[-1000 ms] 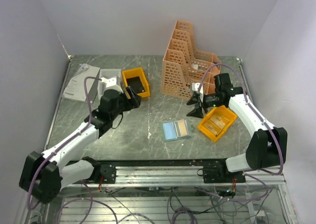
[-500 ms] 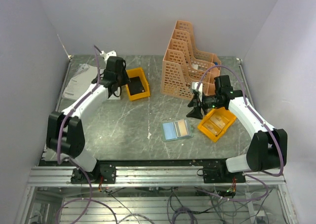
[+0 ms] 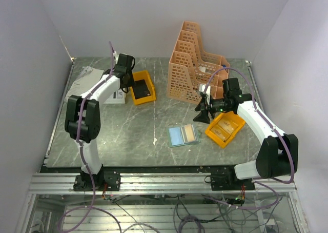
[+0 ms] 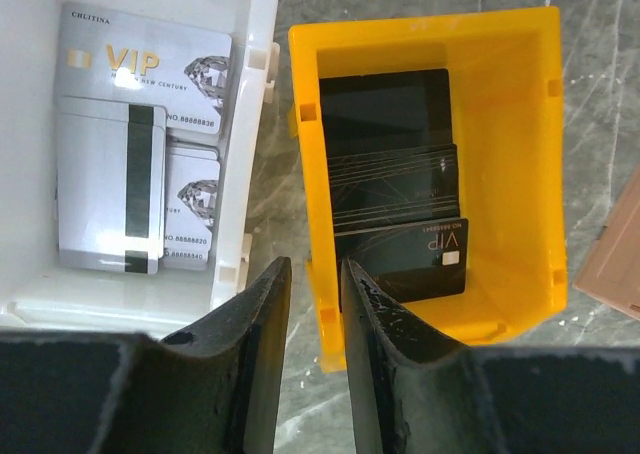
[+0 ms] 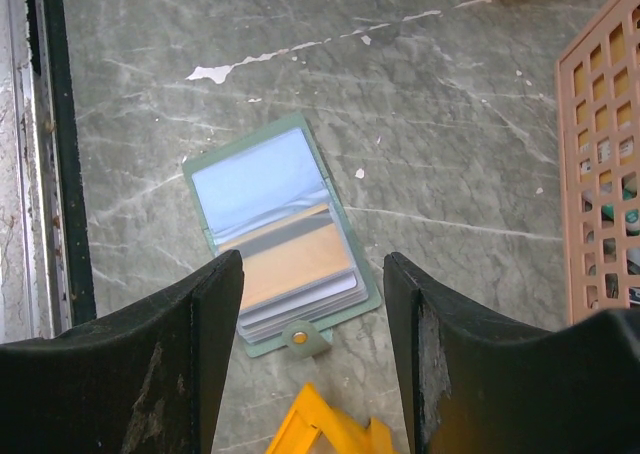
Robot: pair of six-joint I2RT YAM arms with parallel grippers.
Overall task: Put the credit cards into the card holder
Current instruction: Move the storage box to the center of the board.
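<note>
The card holder (image 3: 183, 135) lies open on the table, blue sleeve on one side and a tan card in the other (image 5: 290, 259), with its snap tab (image 5: 297, 338) toward the right yellow bin. My right gripper (image 3: 201, 112) hangs open above it (image 5: 312, 264), holding nothing. Black credit cards (image 4: 395, 199) lie stacked in a yellow bin (image 4: 520, 174), and silver VIP cards (image 4: 135, 169) lie in a white box (image 4: 255, 124). My left gripper (image 4: 312, 266) stands over the bin's left wall with its jaws narrow; a gap shows beside the wall. Tan cards (image 3: 223, 130) lie in the right yellow bin (image 3: 237, 121).
A peach file organiser (image 3: 192, 63) stands at the back, its lattice at the right edge of the right wrist view (image 5: 600, 144). White papers (image 3: 82, 86) lie at the back left. The left yellow bin (image 3: 134, 78) and white box (image 3: 118, 97) sit side by side.
My left arm has stretched out to the back left, bringing its gripper over the bin and box, and its jaws have narrowed. The right arm has barely moved.
</note>
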